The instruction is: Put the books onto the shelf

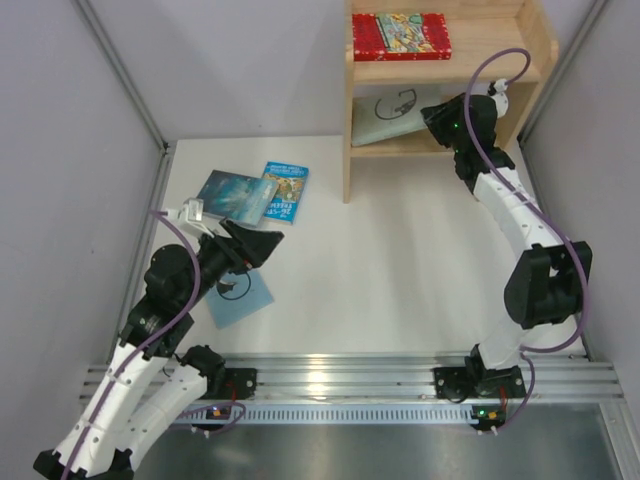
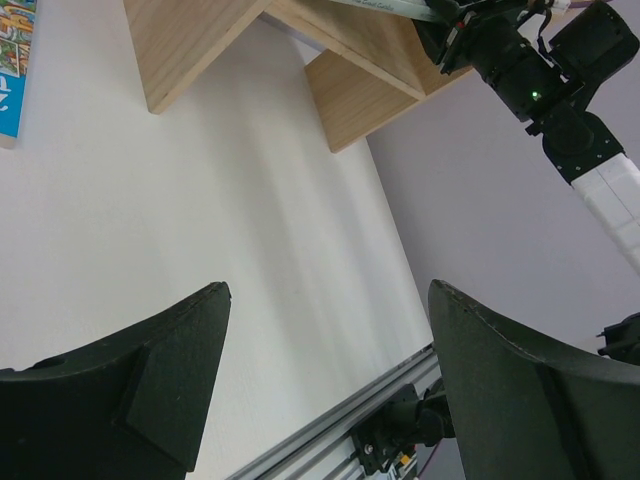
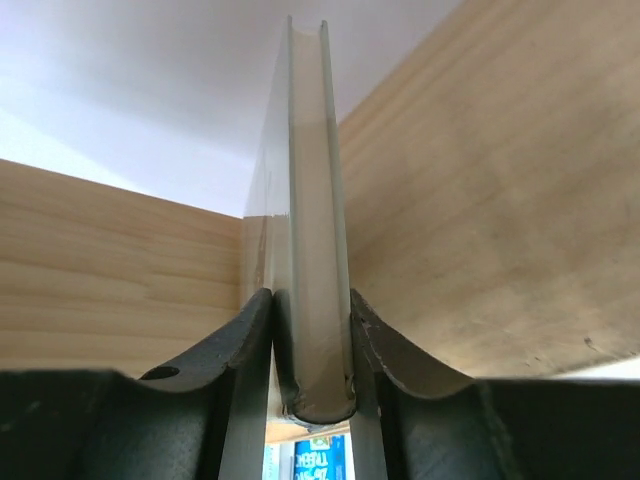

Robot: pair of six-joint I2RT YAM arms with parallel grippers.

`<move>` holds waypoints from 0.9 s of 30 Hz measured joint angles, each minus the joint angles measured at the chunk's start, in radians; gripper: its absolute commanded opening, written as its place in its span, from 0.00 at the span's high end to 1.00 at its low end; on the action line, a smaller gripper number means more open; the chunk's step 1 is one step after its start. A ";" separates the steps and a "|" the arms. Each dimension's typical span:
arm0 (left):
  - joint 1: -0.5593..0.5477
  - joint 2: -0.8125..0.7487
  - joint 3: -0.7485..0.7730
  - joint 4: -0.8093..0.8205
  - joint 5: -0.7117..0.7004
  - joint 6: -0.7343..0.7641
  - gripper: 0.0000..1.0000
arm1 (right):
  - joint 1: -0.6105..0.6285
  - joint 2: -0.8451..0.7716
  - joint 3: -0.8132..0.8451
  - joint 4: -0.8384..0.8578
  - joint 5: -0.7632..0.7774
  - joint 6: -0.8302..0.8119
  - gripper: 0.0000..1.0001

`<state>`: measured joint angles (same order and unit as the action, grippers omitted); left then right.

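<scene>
The light wooden shelf point(image 1: 450, 70) stands at the back right. A red book point(image 1: 400, 35) lies flat on its top tier. On the lower tier, a pale blue-green book point(image 1: 393, 117) rests tilted, and my right gripper point(image 1: 432, 118) is shut on its edge. The right wrist view shows that book point(image 3: 315, 230) edge-on between the pads of the right gripper point(image 3: 312, 350). A dark teal book point(image 1: 232, 193) and a bright blue book point(image 1: 285, 190) lie on the table at the left. A second pale blue book point(image 1: 240, 298) lies beneath my open, empty left gripper point(image 1: 262, 243).
A shelf side panel point(image 2: 190, 45) and the right arm point(image 2: 525, 75) show in the left wrist view, beyond the white tabletop point(image 2: 200, 220). Grey walls close in on both sides. A metal rail point(image 1: 340, 375) runs along the near edge.
</scene>
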<state>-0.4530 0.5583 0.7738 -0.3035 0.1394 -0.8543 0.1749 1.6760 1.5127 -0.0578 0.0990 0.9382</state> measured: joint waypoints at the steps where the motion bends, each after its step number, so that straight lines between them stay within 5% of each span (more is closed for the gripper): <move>1: 0.000 -0.003 0.000 -0.001 0.001 0.000 0.15 | 0.002 0.000 0.000 0.010 0.000 -0.006 0.72; 8: 0.000 -0.006 0.000 -0.005 0.001 -0.005 0.15 | 0.005 0.014 0.000 0.050 0.004 -0.056 0.67; 13: 0.000 0.003 0.000 -0.005 0.002 -0.007 0.15 | 0.004 0.043 0.000 0.073 0.024 -0.106 0.48; 27: 0.000 0.032 -0.007 0.006 0.005 -0.008 0.16 | -0.007 0.096 -0.023 0.089 0.033 -0.257 0.23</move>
<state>-0.4530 0.5903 0.7666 -0.2977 0.1444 -0.8619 0.1677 1.7718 1.4895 0.0311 0.1322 0.6807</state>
